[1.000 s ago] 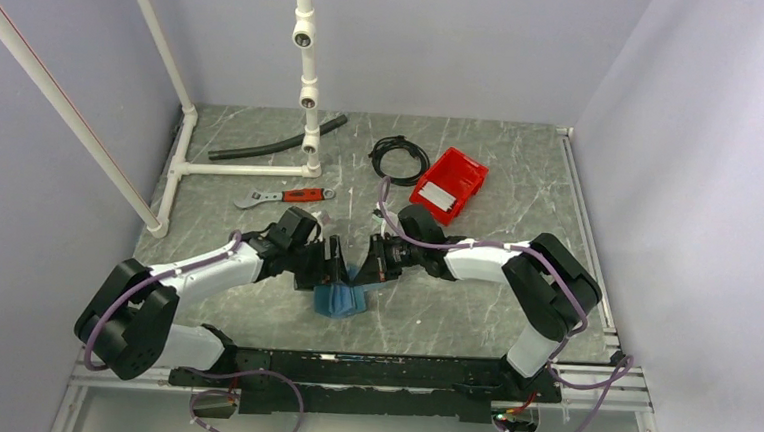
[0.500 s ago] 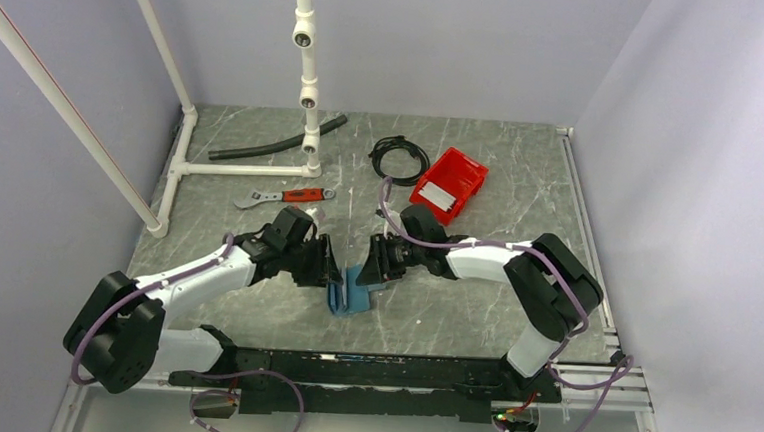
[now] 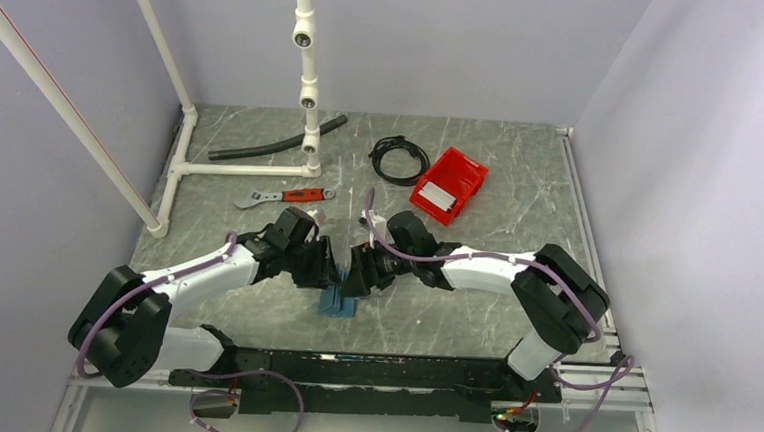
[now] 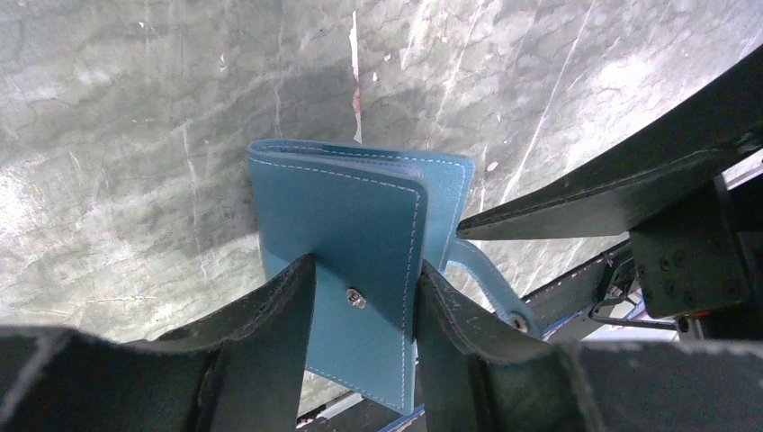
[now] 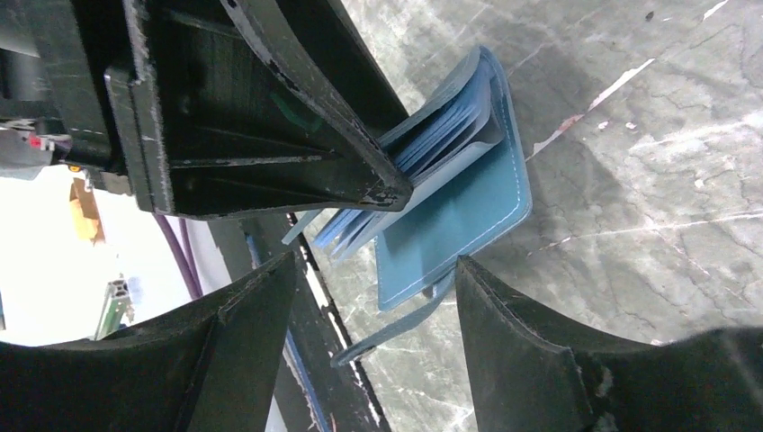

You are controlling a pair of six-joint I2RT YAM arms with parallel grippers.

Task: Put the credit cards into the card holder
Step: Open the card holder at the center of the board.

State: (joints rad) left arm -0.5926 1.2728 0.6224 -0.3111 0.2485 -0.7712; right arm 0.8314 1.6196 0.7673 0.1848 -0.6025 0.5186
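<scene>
A grey marbled tabletop [image 3: 530, 195] lies between pale lilac walls [image 3: 469, 41], with a white pipe frame [image 3: 309, 71] at its far left. Far and right of centre, a red bin [image 3: 474, 174] holds a white credit card [image 3: 439, 196]. The blue card holder [image 3: 337, 301] is at near centre, turned on edge with its leaves fanned, between the left tool's closing fingers. The right tool [image 5: 376, 265] is spread wide just right of it, gripping nothing.

Red bin [image 3: 473, 170] w/ cable coil [image 3: 398, 161] beside, wrench [image 3: 281, 197] (red grip), hose [image 3: 272, 142].
</scene>
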